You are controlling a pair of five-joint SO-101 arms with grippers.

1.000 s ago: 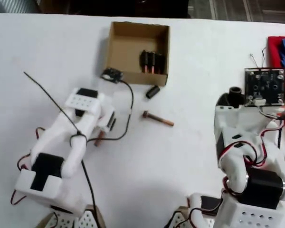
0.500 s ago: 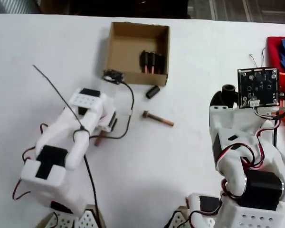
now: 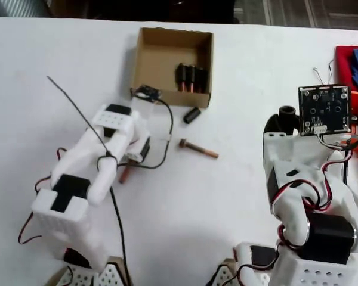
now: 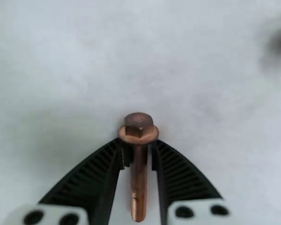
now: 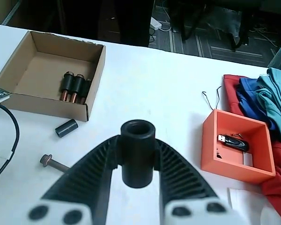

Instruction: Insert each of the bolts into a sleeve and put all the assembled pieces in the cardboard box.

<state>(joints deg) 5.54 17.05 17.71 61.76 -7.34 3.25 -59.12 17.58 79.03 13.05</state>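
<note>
- My left gripper (image 4: 138, 144) is clamped on a copper bolt (image 4: 138, 178). The black ribbed fingers (image 4: 103, 173) press its shank from both sides, and the hex head sticks out just past the fingertips.
- Under that head I see plain white table (image 4: 61, 56). In the high view the left arm lies low over the table, left of centre, and a short copper end of the held bolt shows beside its white body.
- My right gripper (image 5: 137, 143) is closed on a black sleeve (image 5: 137, 164). The sleeve sits between the fingertips with its open bore facing the wrist camera. In the high view this arm stands at the right side of the table, well apart from the left one.
- A loose bolt (image 3: 198, 149) lies flat on the table between the two arms, nearer my left gripper but not touching it.
- A loose sleeve (image 3: 192, 115) lies on its side near that bolt, just outside the near wall of the cardboard box (image 3: 167, 98).
- The box stands open at the far side of the table. The assembled pieces (image 3: 191, 77) lie side by side against one wall, with copper showing at the ends of two.
- Off to the right of my right arm sits an orange box (image 5: 210, 140) with a small stick in it, next to red and blue cloth (image 5: 271, 98).
</note>
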